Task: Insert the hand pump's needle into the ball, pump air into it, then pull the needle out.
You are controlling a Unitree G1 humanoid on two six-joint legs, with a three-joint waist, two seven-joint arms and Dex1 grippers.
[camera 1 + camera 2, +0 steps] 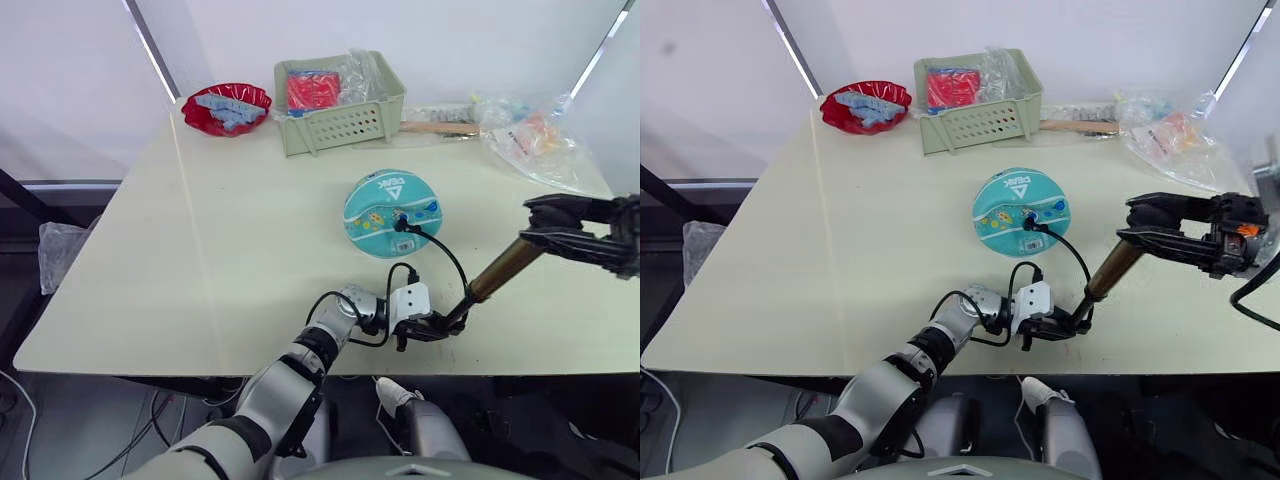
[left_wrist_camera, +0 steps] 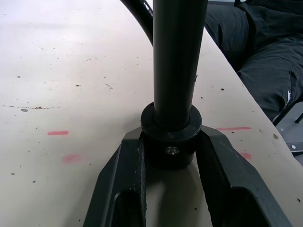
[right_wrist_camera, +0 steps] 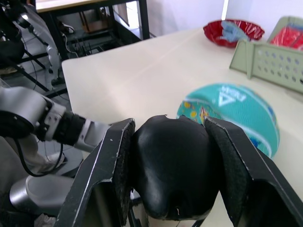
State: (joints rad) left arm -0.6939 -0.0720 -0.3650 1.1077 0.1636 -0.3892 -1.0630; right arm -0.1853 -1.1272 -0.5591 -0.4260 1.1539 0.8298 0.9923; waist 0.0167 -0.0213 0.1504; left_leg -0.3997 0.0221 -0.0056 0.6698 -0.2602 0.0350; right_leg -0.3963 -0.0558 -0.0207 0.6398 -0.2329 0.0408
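Observation:
The teal ball lies mid-table, its white triangle logo facing up. The hand pump leans over the table's front right, brass cylinder slanting up to the right. My left gripper is shut on the pump's black base at the table surface. My right gripper is shut on the black handle at the pump's raised end. A thin black hose loops from the base to a black fitting on the ball's near side. The needle itself is hidden at that fitting.
A green basket with a red packet stands at the back, beside a red bowl. Clear plastic bags and a wooden stick lie at the back right. The table's front edge runs just below the left gripper.

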